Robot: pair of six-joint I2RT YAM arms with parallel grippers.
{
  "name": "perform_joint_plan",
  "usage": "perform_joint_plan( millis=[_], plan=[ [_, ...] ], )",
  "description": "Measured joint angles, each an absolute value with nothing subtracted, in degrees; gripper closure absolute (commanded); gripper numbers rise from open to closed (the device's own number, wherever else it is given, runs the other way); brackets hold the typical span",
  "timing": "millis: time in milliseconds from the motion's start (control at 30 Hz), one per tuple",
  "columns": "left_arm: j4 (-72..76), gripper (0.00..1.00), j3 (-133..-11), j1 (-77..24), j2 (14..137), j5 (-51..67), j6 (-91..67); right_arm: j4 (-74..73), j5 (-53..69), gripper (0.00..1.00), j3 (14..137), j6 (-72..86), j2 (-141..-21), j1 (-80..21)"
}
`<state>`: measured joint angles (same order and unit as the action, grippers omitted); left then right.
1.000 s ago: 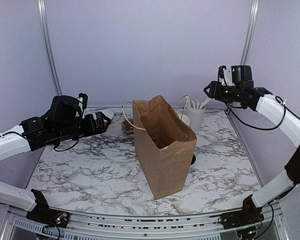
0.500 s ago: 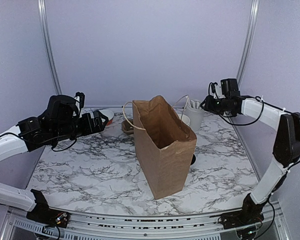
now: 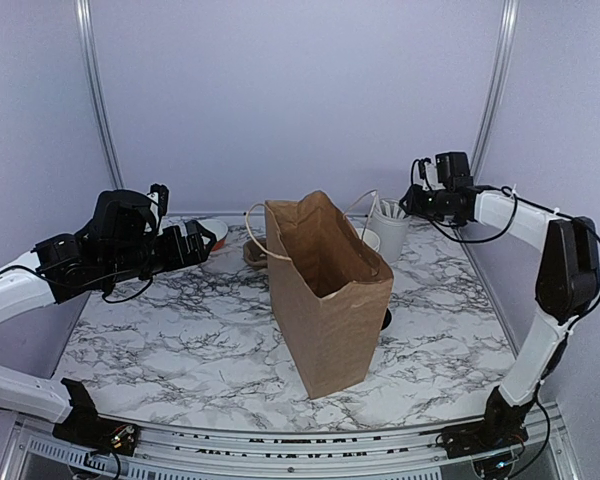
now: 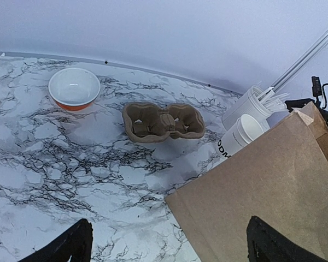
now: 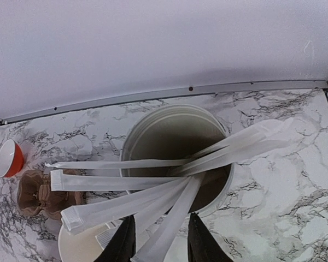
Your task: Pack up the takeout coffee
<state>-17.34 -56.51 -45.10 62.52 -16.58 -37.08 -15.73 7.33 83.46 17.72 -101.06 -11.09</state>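
Observation:
The takeout coffee cup, white with dark lettering near its base, stands open-topped behind the brown paper bag; its rim shows in the right wrist view. A dark round shape, possibly the lid, peeks out at the bag's right side. My right gripper hangs over the white cup of stirrers, its jaws closed in on a white stirrer that runs between them. Over the left of the table my left gripper is wide open with nothing between its fingers.
A brown pulp cup carrier lies behind the bag. An orange bowl with a white inside sits at the back left. The bag stands upright and open in the middle. The back wall is close behind the stirrer cup.
My right gripper moved left and down to the stirrer cup and its jaws narrowed around a stirrer. The left arm barely shifted.

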Motion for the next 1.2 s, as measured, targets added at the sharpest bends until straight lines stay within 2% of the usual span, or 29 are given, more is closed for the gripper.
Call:
perform_joint_plan(
  millis=[333, 833, 1200],
  plan=[
    [-17.37, 0.01, -56.51, -45.10, 62.52, -16.58, -37.15, -15.46, 0.67, 0.76, 86.13, 14.44, -104.95, -13.58],
    [-17.41, 0.01, -56.49, -45.10, 62.37, -16.58, -37.87, -14.74, -8.14, 1.00, 86.76, 11.94, -106.52, -15.92],
    [-17.41, 0.01, -56.49, -45.10, 62.37, -16.58, -38.11, -15.66, -10.17, 1.00, 88.75, 11.70, -106.13, -16.58]
  ],
)
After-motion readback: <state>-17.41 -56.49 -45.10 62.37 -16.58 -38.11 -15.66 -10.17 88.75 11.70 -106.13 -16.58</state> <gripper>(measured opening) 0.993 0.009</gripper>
